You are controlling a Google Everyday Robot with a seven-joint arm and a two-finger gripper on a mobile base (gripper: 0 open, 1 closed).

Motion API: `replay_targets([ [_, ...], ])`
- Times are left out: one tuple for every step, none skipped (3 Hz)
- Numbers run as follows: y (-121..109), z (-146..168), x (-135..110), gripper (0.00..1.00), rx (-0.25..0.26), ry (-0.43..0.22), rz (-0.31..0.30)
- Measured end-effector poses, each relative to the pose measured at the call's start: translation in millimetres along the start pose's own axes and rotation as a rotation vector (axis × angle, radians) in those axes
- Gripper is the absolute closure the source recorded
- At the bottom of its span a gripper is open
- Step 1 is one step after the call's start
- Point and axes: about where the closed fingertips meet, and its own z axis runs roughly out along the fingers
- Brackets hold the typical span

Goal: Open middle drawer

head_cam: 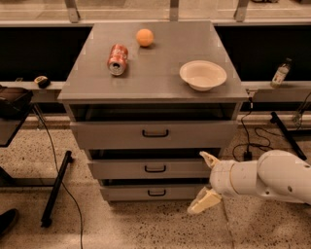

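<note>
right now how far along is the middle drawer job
Done: the hand is low, level with the middle drawer, by its right end. In hand: the approach, with the hand open, empty and well right of the handle. Left: grip the handle and pull, since the drawer does not look pulled out yet.

The grey worktop [160,73] sits in the middle under warm, dim light; beyond its far edge runs a pale ledge [121,12] with three metal posts [73,9]; black recesses [29,53] lie past its left and right edges, each above a low grey rail [277,92]; a small bottle [280,73] stands on the rail off the right edge; speckled floor [121,223] spreads below the near edge, crossed by black cables [248,131]; a black stand leg [57,189] lies off the near left corner; the gripper [206,181], fingers spread, hangs low off the near right corner.
</note>
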Motion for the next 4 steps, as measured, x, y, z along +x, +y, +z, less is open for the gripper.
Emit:
replay_targets([
  [3,2,9,0.0,0.002,0.003,-0.076],
  [1,40,21,0.0,-0.042,0.054,-0.19],
  [-6,74,58,0.0,-0.069,0.112,-0.272],
  [-5,77,65,0.0,-0.077,0.122,-0.28],
])
